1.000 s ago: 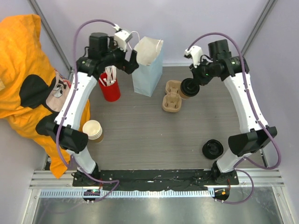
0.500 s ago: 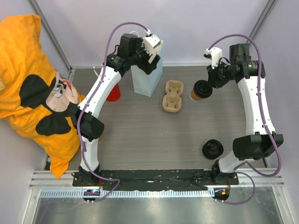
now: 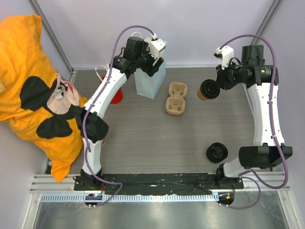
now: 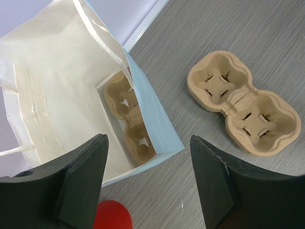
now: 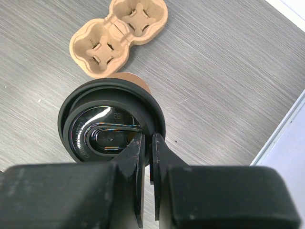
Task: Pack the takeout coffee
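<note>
1. Writing: the takeout coffee [image 5: 112, 121] has small raised marks on its lid, too fine to read. I see no other label.
2. Right pincer [image 5: 148, 140]: clenched, its two black fingers nipping the rim of the coffee's lid between them.
3. Left pincer [image 4: 147, 140]: jaws spread wide, gripping nothing and touching nothing. It hangs over the open mouth of the paper bag [image 4: 157, 129].
4. Takeout coffee: small tan-brown paper cup under a round, glossy black lid with an oval recess. It sits near the pulp cup carrier [image 3: 175, 99], on that carrier's right, and hangs from the right pincer.
5. Pulp cup carrier: two-cup, tan, lying flat on the grey worktop [image 3: 143, 138].
6. Paper bag: pale blue outside, cream inside, standing open just left of the carrier. A second pulp carrier [image 4: 131, 121] lies at its bottom.
7. Loose black lid [image 3: 217, 152]: on the worktop, well apart from the carrier, nearer the arm bases.
</note>
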